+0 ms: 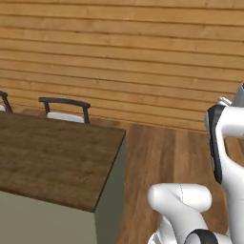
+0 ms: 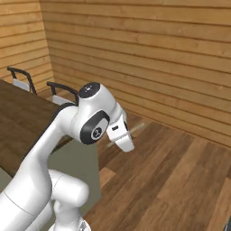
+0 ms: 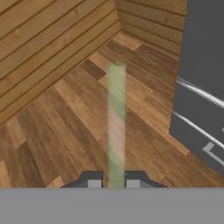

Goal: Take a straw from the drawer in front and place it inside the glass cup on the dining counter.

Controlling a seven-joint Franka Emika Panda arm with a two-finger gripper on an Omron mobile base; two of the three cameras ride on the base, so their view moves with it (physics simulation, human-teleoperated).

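So, carry step underway: dining counter (image 1: 52,157) sits left of arm, no cup spotted on visible part. Chairs (image 1: 65,108) behind counter, dark appliance (image 3: 201,87) nearby. Gripper (image 3: 113,183) clamped on greenish straw (image 3: 116,122) over open floor. Next: swing toward counter, find cup.

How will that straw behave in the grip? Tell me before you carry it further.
The straw looks thin and pale, so probably very light. It sticks out straight from the end effector without drooping, suggesting fair stiffness. Held only at one end, it may pivot or slip if bumped.
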